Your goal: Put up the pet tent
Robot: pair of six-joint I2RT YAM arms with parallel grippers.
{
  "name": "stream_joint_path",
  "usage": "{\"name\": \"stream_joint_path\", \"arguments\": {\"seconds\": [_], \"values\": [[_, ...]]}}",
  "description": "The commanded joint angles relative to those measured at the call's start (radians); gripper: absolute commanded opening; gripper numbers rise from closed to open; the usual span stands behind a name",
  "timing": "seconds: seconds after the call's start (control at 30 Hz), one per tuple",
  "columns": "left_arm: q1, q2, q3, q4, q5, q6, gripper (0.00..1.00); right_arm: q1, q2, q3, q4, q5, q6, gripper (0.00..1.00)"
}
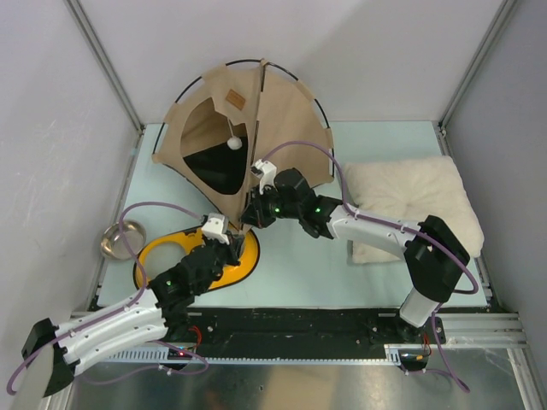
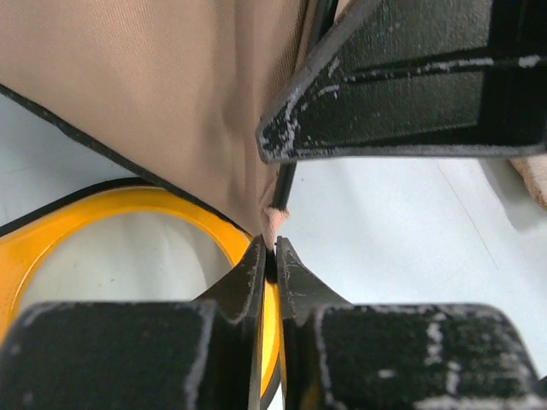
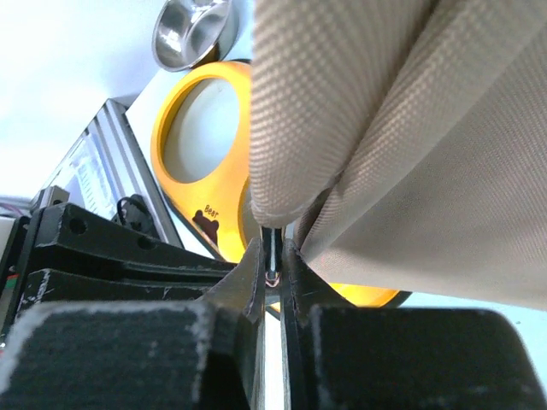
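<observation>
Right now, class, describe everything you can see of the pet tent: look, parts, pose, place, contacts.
The pet tent is a tan woven-fabric teepee on thin black poles, standing at the far edge of the table. Its opening, on the left side, shows a dark floor, a hanging white pom-pom and a brown label patch above. At its near corner, the left gripper pinches the fabric tip and the right gripper clamps a thin rod end.

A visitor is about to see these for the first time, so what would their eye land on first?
The tan pet tent standing at the far middle, with the left hand and right hand both pinched at its near corner. Then the yellow feeder front left and cream pillow right.
</observation>
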State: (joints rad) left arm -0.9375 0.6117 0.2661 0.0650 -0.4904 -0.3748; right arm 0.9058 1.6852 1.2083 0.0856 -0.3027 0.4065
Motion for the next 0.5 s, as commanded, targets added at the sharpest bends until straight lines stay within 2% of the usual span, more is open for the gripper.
{"name": "stream_joint_path", "arguments": {"seconds": [0.0, 0.33, 0.47], "values": [[-0.011, -0.028, 0.029, -0.021, 0.056, -0.049, 0.11, -0.044, -0.007, 0.012, 0.049, 0.162, -0.025, 0.00], [-0.011, -0.095, 0.025, -0.092, 0.006, -0.045, 0.15, -0.044, -0.005, 0.011, 0.049, 0.157, -0.034, 0.00], [-0.011, -0.109, 0.028, -0.110, -0.029, -0.046, 0.29, -0.044, -0.006, 0.012, 0.046, 0.143, -0.036, 0.00]]}}
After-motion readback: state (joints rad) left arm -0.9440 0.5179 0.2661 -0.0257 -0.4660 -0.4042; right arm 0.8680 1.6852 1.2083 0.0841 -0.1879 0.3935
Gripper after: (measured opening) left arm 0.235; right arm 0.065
